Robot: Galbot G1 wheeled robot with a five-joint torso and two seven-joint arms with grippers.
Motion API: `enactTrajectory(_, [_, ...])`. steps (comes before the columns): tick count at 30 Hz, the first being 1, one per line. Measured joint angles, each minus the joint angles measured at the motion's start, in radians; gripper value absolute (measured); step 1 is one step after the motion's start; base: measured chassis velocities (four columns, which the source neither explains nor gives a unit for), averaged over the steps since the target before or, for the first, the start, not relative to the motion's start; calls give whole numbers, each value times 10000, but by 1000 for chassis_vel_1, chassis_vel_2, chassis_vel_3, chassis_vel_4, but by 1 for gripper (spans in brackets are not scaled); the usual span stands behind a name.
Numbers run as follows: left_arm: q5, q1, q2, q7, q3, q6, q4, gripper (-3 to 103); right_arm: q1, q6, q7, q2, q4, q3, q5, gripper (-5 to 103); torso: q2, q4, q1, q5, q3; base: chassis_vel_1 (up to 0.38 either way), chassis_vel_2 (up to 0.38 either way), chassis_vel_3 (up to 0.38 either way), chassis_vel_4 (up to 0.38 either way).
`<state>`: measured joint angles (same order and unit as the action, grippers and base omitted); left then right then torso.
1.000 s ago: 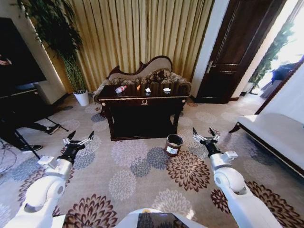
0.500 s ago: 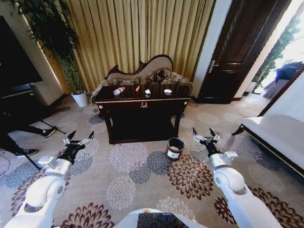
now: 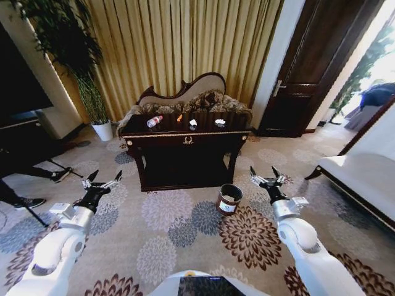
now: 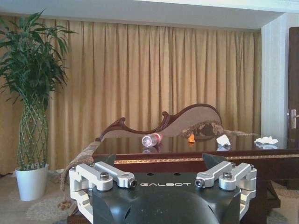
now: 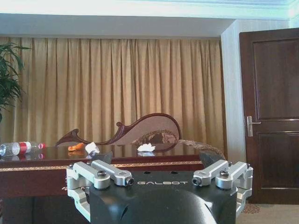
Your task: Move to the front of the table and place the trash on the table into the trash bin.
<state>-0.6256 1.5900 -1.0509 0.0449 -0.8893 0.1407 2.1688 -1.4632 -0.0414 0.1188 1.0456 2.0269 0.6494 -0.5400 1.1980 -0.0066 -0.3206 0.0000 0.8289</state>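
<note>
The dark table stands ahead against a carved sofa. On its top lie the trash pieces: a clear bottle with a red cap, an orange piece and two white scraps. The trash bin sits on the carpet by the table's front right leg. My left gripper and right gripper hover open and empty over the carpet, well short of the table. The left wrist view shows the bottle and orange piece. The right wrist view shows the bottle and a scrap.
The sofa backs onto gold curtains. A potted plant stands left of the table and a dark door to the right. A white bench lines the right side. A person's legs and a tripod are at the left.
The whole head view has shifted: the table and bin sit a little lower and further right. Both grippers keep the same open pose.
</note>
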Motion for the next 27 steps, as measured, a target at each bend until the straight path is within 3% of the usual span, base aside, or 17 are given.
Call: enactTrajectory(27, [-10, 33, -6, 92, -47, -128, -14, 100, -93, -12, 0, -2, 42, -46, 161, 100, 0, 0, 0, 0, 0, -143, 144, 143, -143])
